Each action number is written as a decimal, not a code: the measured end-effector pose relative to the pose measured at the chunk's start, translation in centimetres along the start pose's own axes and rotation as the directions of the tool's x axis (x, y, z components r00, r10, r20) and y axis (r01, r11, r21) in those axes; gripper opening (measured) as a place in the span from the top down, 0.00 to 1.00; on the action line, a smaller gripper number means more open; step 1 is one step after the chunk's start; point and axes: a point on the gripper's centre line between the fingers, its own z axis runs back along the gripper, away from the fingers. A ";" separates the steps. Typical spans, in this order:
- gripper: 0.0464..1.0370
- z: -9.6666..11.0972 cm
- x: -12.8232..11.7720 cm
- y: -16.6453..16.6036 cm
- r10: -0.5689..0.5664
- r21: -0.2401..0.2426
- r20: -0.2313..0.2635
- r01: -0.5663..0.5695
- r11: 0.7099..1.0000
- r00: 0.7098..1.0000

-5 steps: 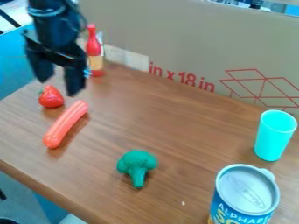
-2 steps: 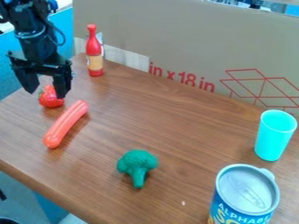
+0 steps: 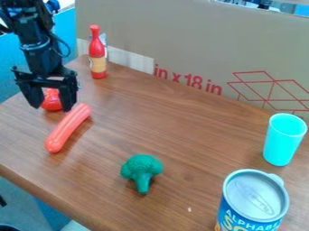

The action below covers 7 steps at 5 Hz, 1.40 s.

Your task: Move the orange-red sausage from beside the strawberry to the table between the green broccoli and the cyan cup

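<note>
In the camera view, the black arm (image 3: pixel 35 43) is coming in at the far left, and its gripper (image 3: pixel 52 107) is hanging low over the far left part of the wooden table (image 3: pixel 157 122). The two fingers are pointing down and standing wide apart, one to the left and one to the right. A red strawberry (image 3: pixel 52 101) is sitting on the table and showing in the gap between them, partly hidden by the gripper. The fingers are not closing on it from both sides, and whether either one is touching it is hard to tell.

Just to the right and nearer, an orange-red sausage (image 3: pixel 67 128) is lying at a slant, its far end pointing right and lying close to the right finger, its near end pointing left. Beyond the gripper and to its right, a red bottle (image 3: pixel 97 53) with a tan label is standing upright by the cardboard (image 3: pixel 199 49), which is rising along the far side of the table and bearing red print.

Green broccoli (image 3: pixel 142 172) is lying near the middle of the near part, its stem pointing toward the near side. At the right, a turquoise cup (image 3: pixel 282 142) is standing upright, and a soup can (image 3: pixel 253 200) with a blue label is standing nearer, at the near right.
</note>
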 end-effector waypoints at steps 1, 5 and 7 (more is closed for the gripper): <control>0.04 -0.8 -0.2 -0.2 -0.023 -0.015 -0.026 0.023 1.000 0.999; 0.04 -3.1 0.6 -3.5 -0.053 -0.086 -0.030 0.050 0.995 0.998; 0.04 -5.0 1.1 -3.7 -0.013 -0.074 -0.060 0.009 0.997 0.998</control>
